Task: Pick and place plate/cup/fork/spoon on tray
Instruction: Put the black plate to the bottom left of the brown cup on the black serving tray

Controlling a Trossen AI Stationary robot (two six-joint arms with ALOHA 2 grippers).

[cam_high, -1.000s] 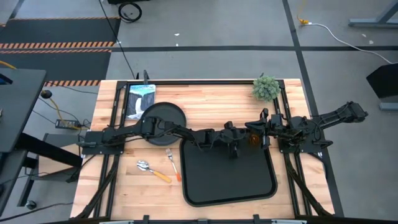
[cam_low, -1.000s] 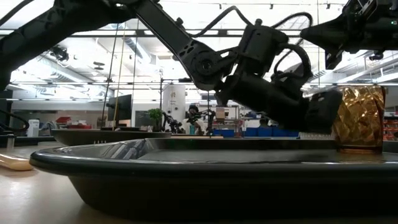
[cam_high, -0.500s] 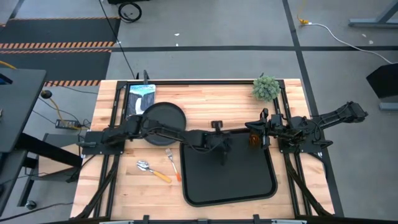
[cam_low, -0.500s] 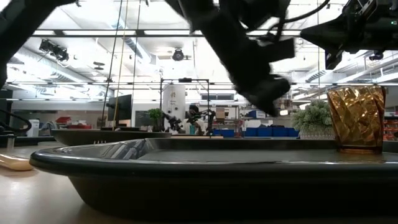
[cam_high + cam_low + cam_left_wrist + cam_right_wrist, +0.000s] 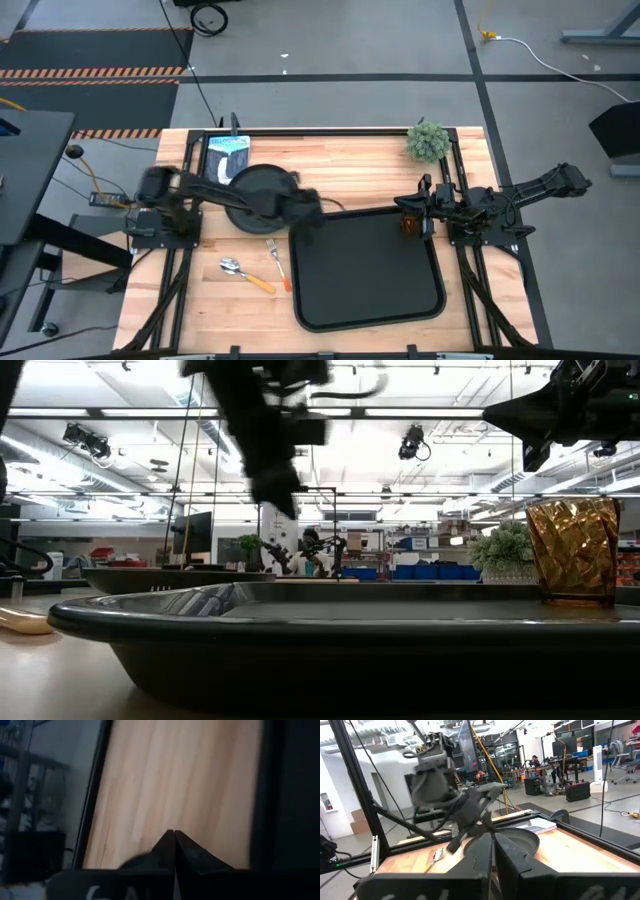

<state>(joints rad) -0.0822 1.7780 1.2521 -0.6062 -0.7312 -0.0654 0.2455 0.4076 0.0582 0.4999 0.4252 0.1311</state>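
The black tray (image 5: pixel 365 300) lies at the table's near middle. The amber cup (image 5: pixel 408 222) stands upright in its far right corner and shows in the low view (image 5: pixel 575 550). The round black plate (image 5: pixel 262 190) lies left of the tray, with the fork (image 5: pixel 276 258) and the spoon (image 5: pixel 240 270) on the wood nearer the front. My left gripper (image 5: pixel 312 208) is shut and empty, in the air between plate and tray, its fingertips together in the left wrist view (image 5: pixel 174 834). My right gripper (image 5: pixel 420 203) is shut and empty, above the cup at the tray's far right corner.
A small green plant (image 5: pixel 428 140) stands at the far right of the table. A blue and white packet (image 5: pixel 227 155) lies at the far left behind the plate. Black frame rails run along the table's left and right sides.
My left gripper has drawn back from beside the cup, across the tray's far edge toward the table's left, and has risen. It now hangs near the plate. The cup has stayed upright in the tray's far right corner.
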